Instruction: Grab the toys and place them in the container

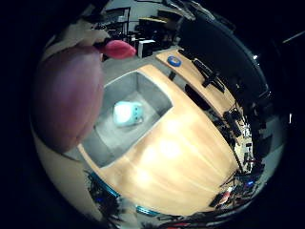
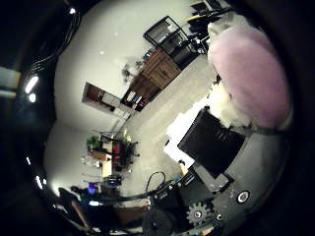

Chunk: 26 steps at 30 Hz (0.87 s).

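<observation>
A pink plush toy [image 2: 251,69] fills much of the right thumb side palm view, close against the palm. My right hand [image 2: 209,146] shows as black and white parts next to it, with fingers closed on the toy. In the right little finger side palm view the same toy [image 1: 67,95] looms large, with a red part [image 1: 119,48] sticking out. Far below it, a grey container [image 1: 103,143] stands on a wooden table [image 1: 186,157]. A small light blue toy [image 1: 129,113] lies inside the container.
A blue ring [image 1: 173,61] lies on a separate wooden desk beyond the container's table. Dark desks and equipment [image 1: 214,81] stand along the table's far side. The right thumb side palm view shows the room floor, a wooden cabinet [image 2: 157,69] and shelving [image 2: 172,34].
</observation>
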Available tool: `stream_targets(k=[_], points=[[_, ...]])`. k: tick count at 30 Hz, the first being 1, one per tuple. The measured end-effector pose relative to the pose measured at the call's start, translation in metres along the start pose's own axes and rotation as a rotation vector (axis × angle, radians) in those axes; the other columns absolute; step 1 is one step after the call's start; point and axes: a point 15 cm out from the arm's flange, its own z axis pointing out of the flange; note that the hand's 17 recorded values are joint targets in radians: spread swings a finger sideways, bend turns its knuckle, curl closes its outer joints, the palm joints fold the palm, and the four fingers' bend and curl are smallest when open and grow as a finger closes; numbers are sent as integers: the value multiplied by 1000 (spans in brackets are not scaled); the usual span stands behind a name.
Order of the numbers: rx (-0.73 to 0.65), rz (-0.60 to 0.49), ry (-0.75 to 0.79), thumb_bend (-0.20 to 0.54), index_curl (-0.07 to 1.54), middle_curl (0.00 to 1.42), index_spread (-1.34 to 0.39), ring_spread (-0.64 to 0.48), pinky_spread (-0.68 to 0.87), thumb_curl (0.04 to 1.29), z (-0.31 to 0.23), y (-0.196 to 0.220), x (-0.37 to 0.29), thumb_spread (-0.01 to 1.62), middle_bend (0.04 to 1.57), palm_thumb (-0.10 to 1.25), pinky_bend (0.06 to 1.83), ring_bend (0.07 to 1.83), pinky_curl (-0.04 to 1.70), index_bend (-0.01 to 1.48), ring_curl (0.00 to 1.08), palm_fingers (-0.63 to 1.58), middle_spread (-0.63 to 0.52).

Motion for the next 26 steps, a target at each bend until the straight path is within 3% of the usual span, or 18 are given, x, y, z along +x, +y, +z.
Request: stream_targets(k=[1, 2, 3, 5, 11, 26], points=[[-7, 7, 0, -122, 892, 912, -262, -235, -310, 1107, 2, 8, 1, 1016, 1133, 570, 1396, 1382, 657, 1026, 757, 836, -230], [-12, 17, 2, -106, 855, 845, -320, -263, -354, 1033, 3, 17, 4, 1017, 919, 478, 1470, 1370, 688, 807, 754, 417, -280], [-13, 22, 7, -97, 810, 791, -364, -269, -376, 984, 2, 23, 7, 1018, 790, 424, 1518, 1323, 701, 697, 740, 207, -289], [-15, 32, 16, -75, 682, 689, -450, -262, -346, 900, -1, 28, 12, 1016, 628, 359, 1494, 1186, 653, 583, 657, 59, -297], [-33, 66, 15, -36, 515, 552, -562, -257, -266, 739, -1, 37, 24, 1026, 478, 338, 1357, 1056, 555, 489, 515, 186, -318], [-34, 44, 6, -28, 430, 423, -612, -284, -229, 559, 2, 31, 21, 1026, 350, 370, 1202, 962, 461, 427, 420, 349, -335]])
